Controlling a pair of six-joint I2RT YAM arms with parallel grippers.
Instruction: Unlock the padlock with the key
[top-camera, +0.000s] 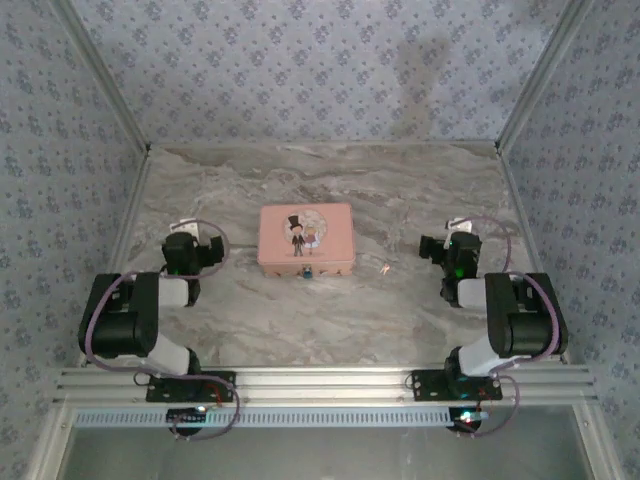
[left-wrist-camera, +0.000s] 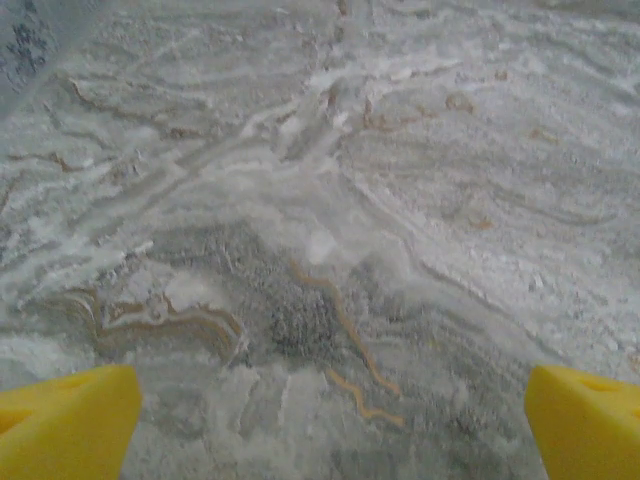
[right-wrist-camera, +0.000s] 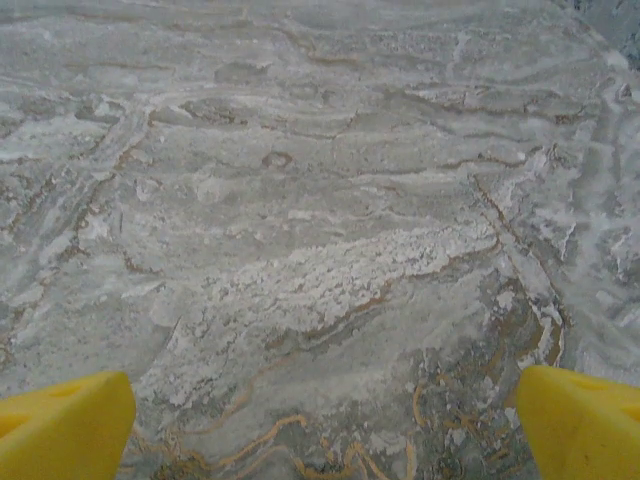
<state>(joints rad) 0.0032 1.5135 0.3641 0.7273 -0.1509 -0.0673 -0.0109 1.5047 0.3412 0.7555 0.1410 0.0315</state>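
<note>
1. The key (top-camera: 386, 267) lies bare on the worktop (top-camera: 330, 320), just off the near right corner of the pink tin (top-camera: 306, 235). It is roughly midway between the far and near edges and a little right of centre.
2. From the right pincer (right-wrist-camera: 322, 400) the key lies to the left and slightly toward the near edge, with open worktop between them. It sits nearer the tin than the pincer, and the right arm is plainly the nearer one for it.
3. The key is a mere sliver in the top view, so its long axis cannot be told. The approach will likely need a closer look before the wrist is turned to suit.
4. The padlock (top-camera: 307, 272) sits against the middle of the tin's near side, apparently hanging at the clasp, though that is too small to confirm. It is left of the key, and the left pincer (left-wrist-camera: 330, 400) is somewhat the nearer to it.
5. The right pincer is released. Its yellow fingers (right-wrist-camera: 60, 425) are spread wide at the bottom corners of its wrist view, with only marbled worktop between them, and it holds nothing.
6. The left pincer is likewise released and wide, over bare worktop well left of the tin, gripping nothing.
7. Judged from this, the task is at its start: the key is not yet picked up and the padlock not yet steadied.
</note>
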